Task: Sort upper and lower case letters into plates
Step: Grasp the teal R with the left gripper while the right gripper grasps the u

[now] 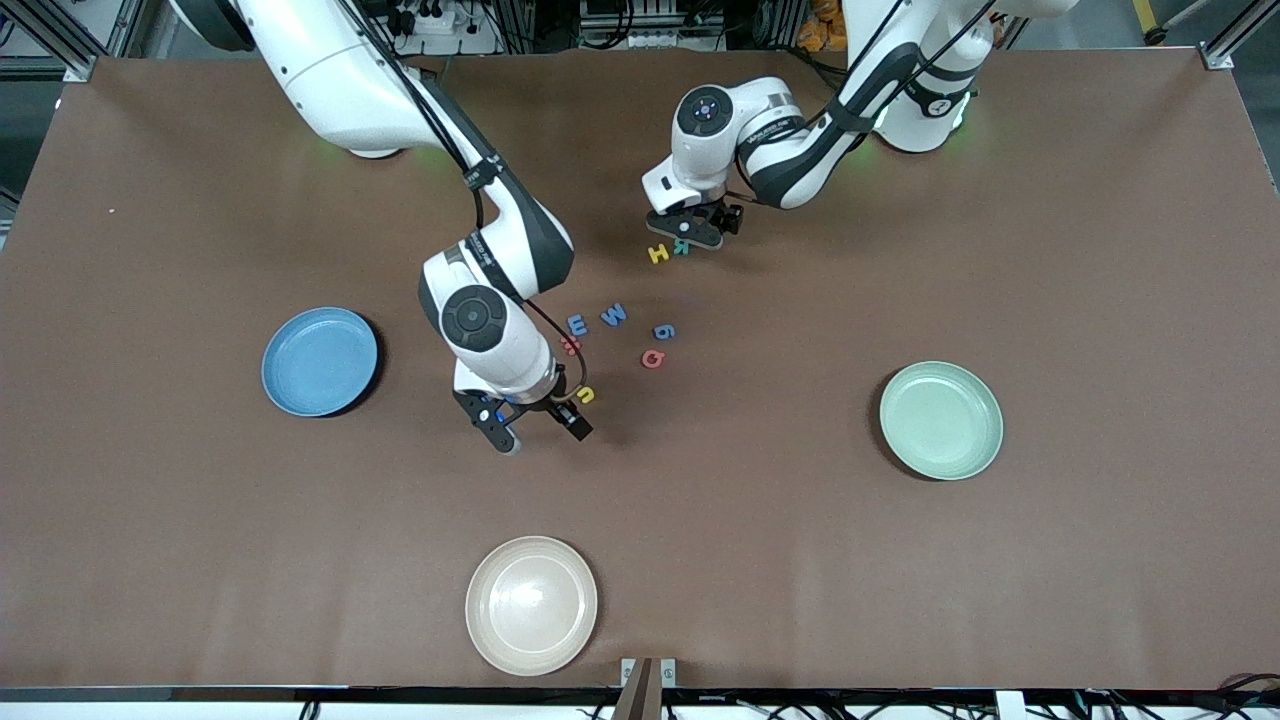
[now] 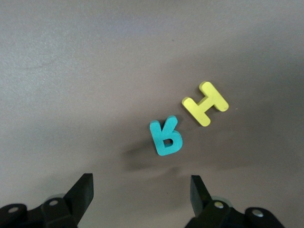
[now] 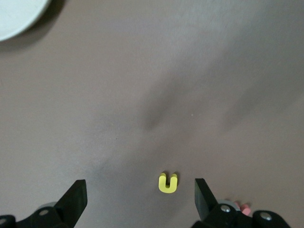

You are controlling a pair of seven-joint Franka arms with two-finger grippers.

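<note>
Our left gripper (image 1: pixel 697 226) hangs low over the teal letter (image 2: pixel 166 137) and the yellow H (image 2: pixel 205 103), which lie just beside each other at the end of the scatter farthest from the front camera. In the left wrist view its fingers (image 2: pixel 81 190) are spread wide and grasp nothing; the teal letter sits ahead of the gap and roughly centred, the H a little farther off, so a short advance and descent would likely bracket the teal piece. The H lies near enough to be nudged.

Our right gripper (image 1: pixel 530 420) is over bare table just nearer the front camera than the yellow u (image 3: pixel 167 183). Its fingers (image 3: pixel 76 194) are also released, and the u lies between their lines, open end away from the wrist.

The other letters, a blue E (image 1: pixel 577 324), blue W (image 1: pixel 614 315), blue g (image 1: pixel 664 331), red Q (image 1: pixel 653 358) and a red piece (image 1: pixel 571 346) half hidden by the right arm, lie between the two grippers. The blue plate (image 1: pixel 320 361) lies toward the right arm's end, the green plate (image 1: pixel 941 419) toward the left arm's; both hold nothing. A beige dish (image 1: pixel 531 604) sits nearest the camera.
</note>
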